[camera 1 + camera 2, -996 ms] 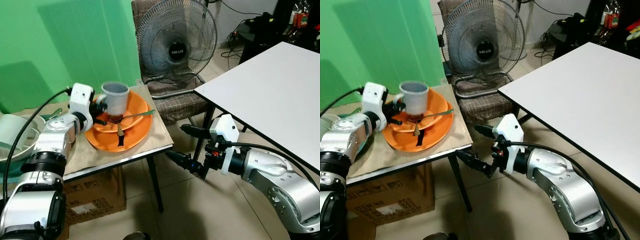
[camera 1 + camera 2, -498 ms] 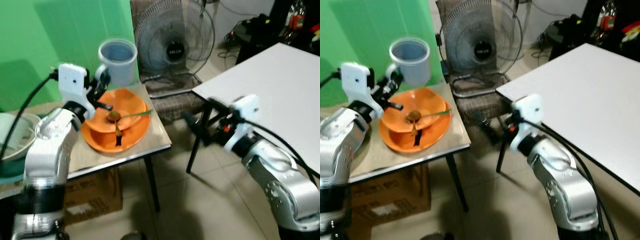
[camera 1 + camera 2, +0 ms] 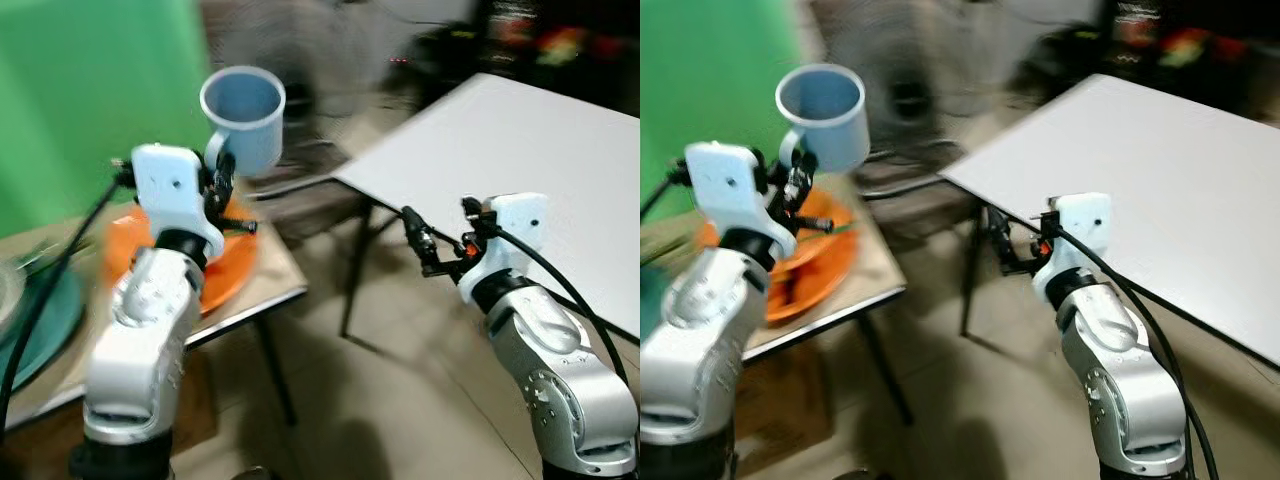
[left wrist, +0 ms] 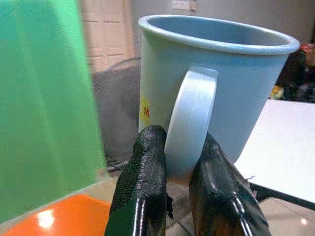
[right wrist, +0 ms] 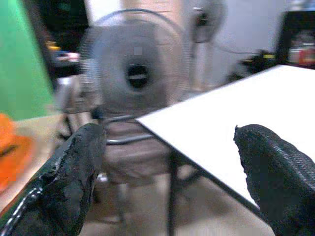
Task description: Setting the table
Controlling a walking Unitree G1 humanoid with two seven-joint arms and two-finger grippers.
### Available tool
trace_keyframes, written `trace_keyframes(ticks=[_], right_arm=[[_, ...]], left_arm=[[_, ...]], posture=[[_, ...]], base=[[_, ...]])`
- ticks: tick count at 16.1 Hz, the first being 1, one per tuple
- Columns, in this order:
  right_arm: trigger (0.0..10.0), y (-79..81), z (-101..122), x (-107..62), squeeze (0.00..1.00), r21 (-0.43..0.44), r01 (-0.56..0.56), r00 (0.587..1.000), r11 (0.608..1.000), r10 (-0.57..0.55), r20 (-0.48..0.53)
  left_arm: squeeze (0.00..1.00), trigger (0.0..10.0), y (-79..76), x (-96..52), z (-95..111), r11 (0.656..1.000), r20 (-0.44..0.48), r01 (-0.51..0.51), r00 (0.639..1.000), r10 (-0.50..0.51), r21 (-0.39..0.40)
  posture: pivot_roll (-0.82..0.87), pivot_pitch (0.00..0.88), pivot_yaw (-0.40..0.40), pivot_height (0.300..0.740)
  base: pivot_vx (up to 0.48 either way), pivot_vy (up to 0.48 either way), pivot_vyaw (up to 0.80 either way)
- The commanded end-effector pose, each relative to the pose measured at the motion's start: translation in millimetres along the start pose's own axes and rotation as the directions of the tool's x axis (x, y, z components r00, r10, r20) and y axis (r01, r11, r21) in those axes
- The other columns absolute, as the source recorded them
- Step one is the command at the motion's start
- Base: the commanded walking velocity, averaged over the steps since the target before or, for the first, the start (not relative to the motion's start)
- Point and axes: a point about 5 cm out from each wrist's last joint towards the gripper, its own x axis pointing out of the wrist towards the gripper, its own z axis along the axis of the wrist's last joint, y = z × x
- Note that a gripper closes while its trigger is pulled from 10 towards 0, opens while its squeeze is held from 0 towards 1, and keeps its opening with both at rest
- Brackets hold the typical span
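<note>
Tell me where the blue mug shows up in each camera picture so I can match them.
Left eye view: blue mug, upper left, lifted above the orange plate.
Right eye view: upper left.
Left wrist view: centre, its handle pinched by the left gripper.
Right wrist view: not in it.
Shared landmark: the white table.

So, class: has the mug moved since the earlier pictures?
Yes. The mug, gripped by its handle in the left gripper, has risen off the orange plates and now hangs above them.

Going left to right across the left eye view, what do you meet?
Green wall → orange plate → left gripper holding the blue mug → right gripper → white table.
</note>
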Motion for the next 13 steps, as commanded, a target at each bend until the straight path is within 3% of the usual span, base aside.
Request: trace_keyframes(ticks=[1, 3, 5, 6, 9, 11, 13], right_arm=[[10.0, 1.7, 4, -1.6, 0.0, 0.004, 0.017, 1.0, 1.0, -0.017, 0.011], [10.0, -1.7, 3, -1.5, 0.0, 0.046, 0.119, 0.992, 0.992, -0.121, 0.039], [10.0, -3.4, 1, -2.3, 0.0, 0.038, 0.159, 0.986, 0.987, -0.16, 0.035], [10.0, -1.1, -3, -3.4, 0.0, 0.077, 0.114, 0.994, 0.991, -0.113, -0.009], [10.0, -7.2, -3, -6.1, 0.0, 0.119, 0.158, 0.987, 0.98, -0.156, -0.029], [10.0, -9.2, 1, -2.7, 0.0, 0.019, 0.181, 0.983, 0.983, -0.182, 0.036], [10.0, -2.8, -11, -1.3, 0.0, -0.006, 0.127, 0.991, 0.992, -0.127, -0.038]], left_arm=[[0.0, 10.0, -0.4, -2.7, 5, 0.999, 0.041, -0.036, 0.999, 0.036, 0.004], [0.0, 10.0, -2.7, -3.5, 5, 0.997, 0.059, -0.062, 0.996, 0.065, -0.052], [0.0, 10.0, -3.9, -4.4, 1, 0.997, 0.034, -0.06, 0.998, 0.061, -0.052], [0.0, 10.0, -2.7, -5.1, -3, 0.997, 0.019, -0.061, 0.998, 0.062, -0.045], [0.0, 10.0, -0.5, -8.5, -11, 1.0, -0.044, 0.003, 0.999, -0.004, -0.014], [0.0, 10.0, 6.8, -15.3, -17, 1.0, -0.075, -0.009, 0.997, 0.008, -0.011], [0.0, 10.0, 13.0, -21.6, -22, 1.0, -0.099, -0.024, 0.995, 0.024, 0.002]], posture=[[-0.09, 0.0, 0.05, 0.74], [-0.1, 0.0, 0.052, 0.74], [-0.11, 0.0, 0.06, 0.74], [-0.11, 0.0, 0.064, 0.74], [-0.12, 0.0, 0.065, 0.74], [-0.11, 0.0, 0.054, 0.74], [-0.11, 0.0, 0.045, 0.74]], base=[[0.0, 0.0, -0.77], [0.0, 0.0, -0.78], [0.0, 0.0, -0.79], [0.0, 0.0, -0.8], [0.0, 0.0, -0.79], [0.0, 0.0, -0.78], [0.0, 0.0, -0.79]])
